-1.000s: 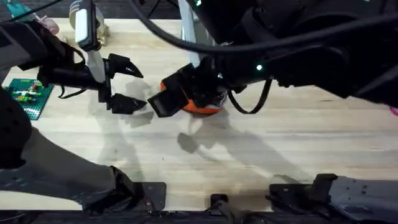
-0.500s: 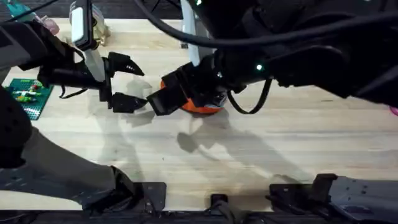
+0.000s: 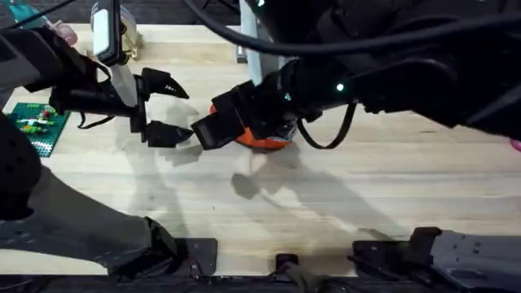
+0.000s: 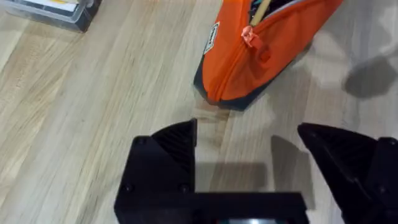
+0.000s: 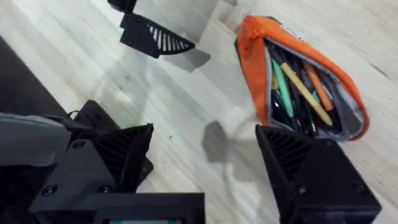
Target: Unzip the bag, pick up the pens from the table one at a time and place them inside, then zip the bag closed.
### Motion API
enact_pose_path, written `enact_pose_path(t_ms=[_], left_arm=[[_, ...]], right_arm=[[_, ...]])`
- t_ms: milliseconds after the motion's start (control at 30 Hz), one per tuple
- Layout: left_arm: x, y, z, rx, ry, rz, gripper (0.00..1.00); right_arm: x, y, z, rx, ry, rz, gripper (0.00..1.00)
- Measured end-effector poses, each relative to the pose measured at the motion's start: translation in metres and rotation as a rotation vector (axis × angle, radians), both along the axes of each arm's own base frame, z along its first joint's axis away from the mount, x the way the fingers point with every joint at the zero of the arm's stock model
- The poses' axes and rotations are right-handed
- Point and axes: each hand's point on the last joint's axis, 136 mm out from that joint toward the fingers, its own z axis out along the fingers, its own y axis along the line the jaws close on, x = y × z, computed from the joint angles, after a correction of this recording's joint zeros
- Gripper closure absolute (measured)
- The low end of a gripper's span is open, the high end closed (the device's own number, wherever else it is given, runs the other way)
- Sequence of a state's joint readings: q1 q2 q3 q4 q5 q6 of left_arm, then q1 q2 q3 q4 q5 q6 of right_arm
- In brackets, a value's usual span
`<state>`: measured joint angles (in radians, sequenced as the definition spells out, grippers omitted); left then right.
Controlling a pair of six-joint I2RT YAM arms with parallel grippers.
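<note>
Little has shifted over the past second: the right arm has stayed still over the bag (image 3: pixel 262 140), and the left arm has held its place. Lying on the pale plank tabletop (image 3: pixel 391 179) near its middle, the orange bag shows in the overhead view as a sliver of fabric under the right arm's dark wrist. From the right wrist camera the bag (image 5: pixel 298 74) lies unzipped, its mouth gaping, with several pens (image 5: pixel 305 93) inside, among them a yellow, a green and an orange one. The left wrist camera shows the bag's (image 4: pixel 261 56) closed end, an orange zipper pull (image 4: pixel 250 36) at the top seam and a dark strip along the base.

The right gripper (image 5: pixel 205 168) hovers well above the bag with its 2 black fingers spread wide and nothing between them. The left gripper (image 3: pixel 167 110) is off the bag's left end, close but not touching, its fingers likewise set wide and holding nothing; the same gripper (image 4: pixel 249 162) appears from its own camera above bare wood, short of the bag.

Farther left on the tabletop lies a green baseplate (image 3: pixel 37 124) with small coloured pieces. A clear plastic case (image 4: pixel 50 11) lies beyond the bag in the left wrist view.
</note>
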<state>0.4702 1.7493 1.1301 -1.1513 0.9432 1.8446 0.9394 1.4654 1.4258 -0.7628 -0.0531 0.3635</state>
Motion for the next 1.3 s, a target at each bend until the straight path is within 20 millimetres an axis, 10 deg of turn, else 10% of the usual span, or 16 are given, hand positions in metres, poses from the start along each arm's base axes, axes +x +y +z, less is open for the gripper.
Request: enact_pose_path(t_ms=[700,1300], left_arm=[[0.001,0.0,0.0,0.001,-0.003,0.0,0.008],[0.001,0.0,0.0,0.002,-0.003,0.0,0.008]], right_arm=[[-0.002,0.019,0.008,0.162,0.047,-0.528,0.003],[0.007,0.048,-0.054,0.105,0.103,-0.656,0.003]])
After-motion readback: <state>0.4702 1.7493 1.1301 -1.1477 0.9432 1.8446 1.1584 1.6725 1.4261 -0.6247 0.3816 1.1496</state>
